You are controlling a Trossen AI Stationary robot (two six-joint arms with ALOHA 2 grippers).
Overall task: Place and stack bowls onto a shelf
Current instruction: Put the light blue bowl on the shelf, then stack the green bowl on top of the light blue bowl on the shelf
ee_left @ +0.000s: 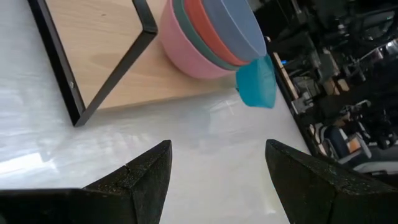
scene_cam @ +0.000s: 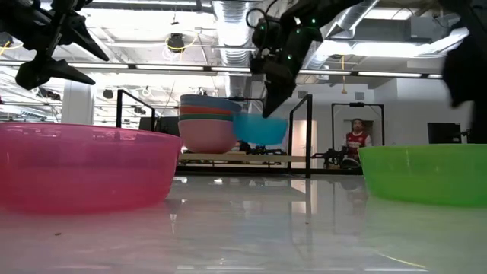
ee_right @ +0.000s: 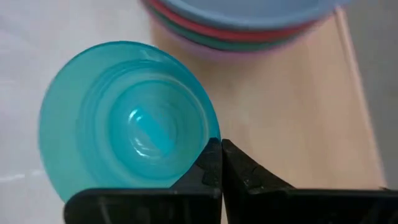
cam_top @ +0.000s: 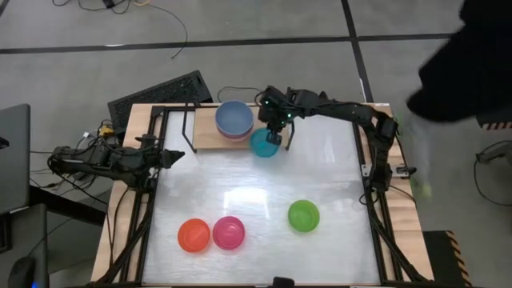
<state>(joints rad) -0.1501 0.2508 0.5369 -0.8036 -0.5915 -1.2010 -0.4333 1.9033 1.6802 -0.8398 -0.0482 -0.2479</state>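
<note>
A stack of bowls [cam_top: 234,118], pale pink at the bottom, then dark green, red and grey-blue on top, stands on the light-wood shelf [cam_top: 205,134] at the table's far side. My right gripper [cam_top: 276,132] is shut on the teal bowl [cam_top: 265,142], just right of the stack at the shelf's near edge. The orange bowl [cam_top: 193,235], magenta bowl [cam_top: 229,232] and lime bowl [cam_top: 304,216] rest on their bases near the table's near edge. My left gripper [cam_top: 164,156] hangs open at the table's left side, above the table. My right gripper pinches the teal bowl's rim [ee_right: 208,142], one finger inside the bowl and one outside. The fingers come from above, slanting down from the far right. The bowl is lifted clear with its mouth up, above the level of the shelf board [scene_cam: 243,157], next to the stack [scene_cam: 207,122].
The shelf's thin black uprights [cam_top: 190,128] stand left and right of the stack, with bare board [ee_right: 292,118] beside it. White tabletop [cam_top: 240,184] lies between the shelf and the three near bowls. A person in dark clothes [cam_top: 464,64] stands beyond the table's far right corner.
</note>
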